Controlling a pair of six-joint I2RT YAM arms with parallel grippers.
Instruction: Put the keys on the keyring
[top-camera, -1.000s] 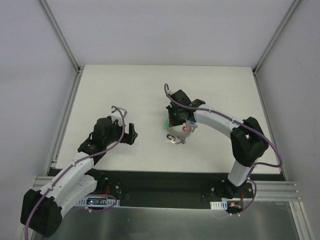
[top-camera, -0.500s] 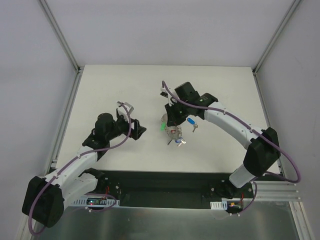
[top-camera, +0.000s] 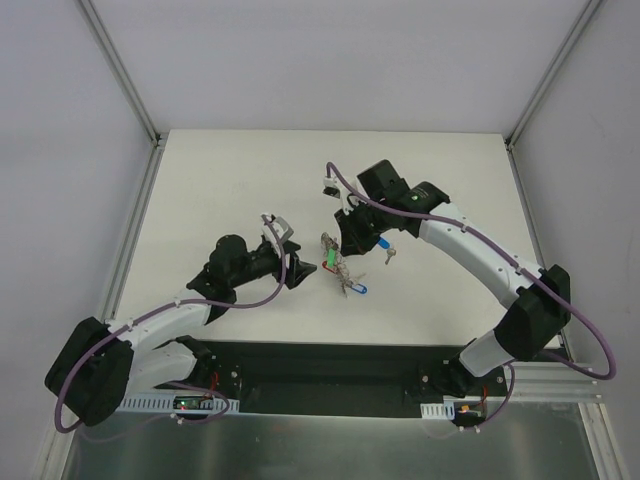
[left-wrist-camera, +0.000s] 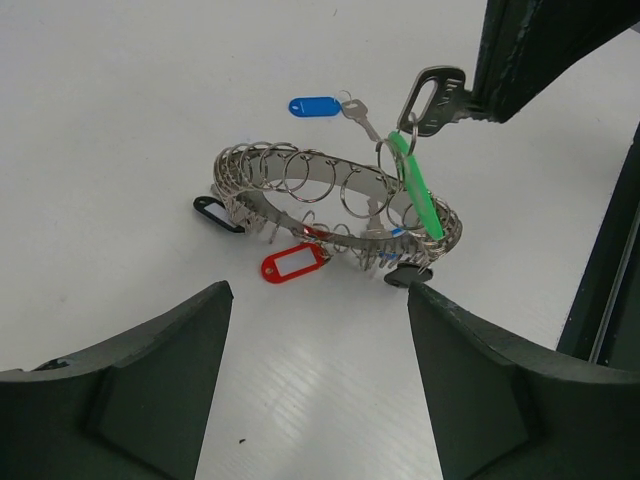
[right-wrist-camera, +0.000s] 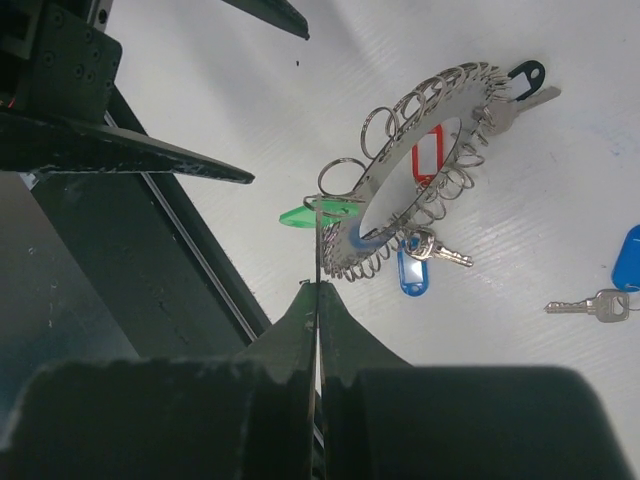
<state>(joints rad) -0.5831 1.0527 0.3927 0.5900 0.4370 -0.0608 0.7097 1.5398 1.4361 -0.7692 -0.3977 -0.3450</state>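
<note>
Left claw (top-camera: 293, 268) low over the white worktop (top-camera: 230, 180), jaws apart, nothing between them; its open end faces the keyring from just to the left. From the left wrist view the claw's two dark fingers (left-wrist-camera: 150, 370) frame the keyring (left-wrist-camera: 285, 210), not touching it. Keyring above the middle of the worktop, between the two claws: a wide silvery band, its rim crowded with small split rings. Black tag (left-wrist-camera: 213, 210) hangs at its left side, off the worktop. Red tag (left-wrist-camera: 293, 266) hangs in front of it, clear of the worktop. A further blue tag (right-wrist-camera: 410, 275) with a small key hangs at the rim, seen from the right wrist. Green-tagged key (left-wrist-camera: 430, 98) is at the keyring's right side, raised above the rim, with its green tag slanting down across the band. Cannot tell whether its small ring is linked to the band or only resting against it. Right claw (right-wrist-camera: 318, 295) has its jaws together, clamped on the head of the green-tagged key, which shows edge-on as a thin blade between the fingertips. Right arm reaches in from the right, its claw directly over the keyring's far right edge. Blue-tagged key (left-wrist-camera: 318, 105) lies loose and flat on the worktop, apart from the keyring, just right of the right claw in the overhead view.
</note>
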